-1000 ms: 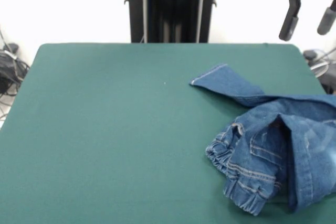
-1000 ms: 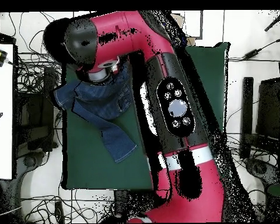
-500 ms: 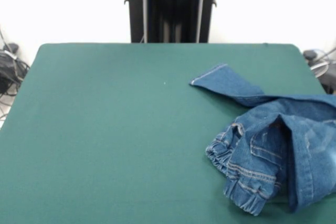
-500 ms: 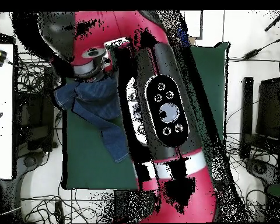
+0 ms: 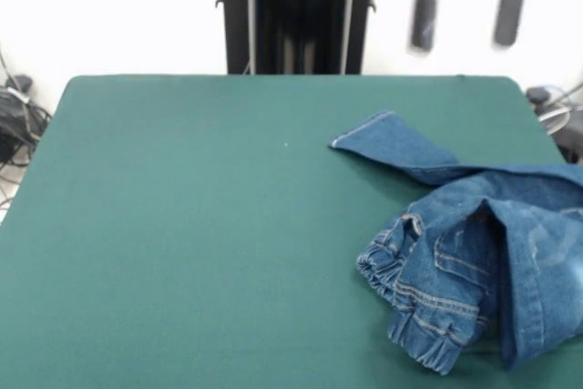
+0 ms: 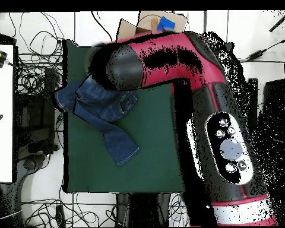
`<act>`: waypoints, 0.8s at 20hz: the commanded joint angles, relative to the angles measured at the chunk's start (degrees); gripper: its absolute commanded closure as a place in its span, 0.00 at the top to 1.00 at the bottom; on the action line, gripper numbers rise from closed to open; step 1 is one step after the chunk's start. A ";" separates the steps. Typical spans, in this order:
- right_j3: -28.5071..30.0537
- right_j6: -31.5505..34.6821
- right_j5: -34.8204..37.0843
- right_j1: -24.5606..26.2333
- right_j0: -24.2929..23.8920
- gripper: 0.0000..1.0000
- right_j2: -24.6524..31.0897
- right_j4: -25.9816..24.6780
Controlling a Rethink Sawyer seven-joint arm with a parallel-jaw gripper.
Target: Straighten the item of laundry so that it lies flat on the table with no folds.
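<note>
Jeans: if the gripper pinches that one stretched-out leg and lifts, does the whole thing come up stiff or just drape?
Likely drapes: the jeans lie crumpled in soft folds, with a leg flopped over the bunched waistband. Probably drags rather than slides on the table, whose cover looks felt-like. No roll or tip risk. The gripper hangs open above the far edge, clear of the cloth.

Faded blue jeans, orange stitching; dark green table; red-black arm

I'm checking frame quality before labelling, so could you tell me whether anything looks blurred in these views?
Front view: the gripper at the top edge is smeared by motion, fingers apart; the jeans and table are sharp. Overhead view: the arm hides the gripper.
</note>
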 commanded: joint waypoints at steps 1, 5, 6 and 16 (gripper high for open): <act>23.78 10.12 -23.92 3.50 -0.30 1.00 -8.18 -8.68; 24.27 12.17 -30.90 7.44 1.60 1.00 -14.20 -8.17; 24.41 9.82 -33.88 9.01 0.67 1.00 -13.98 -8.46; 19.35 -5.35 -45.74 29.35 -15.67 1.00 1.58 -21.43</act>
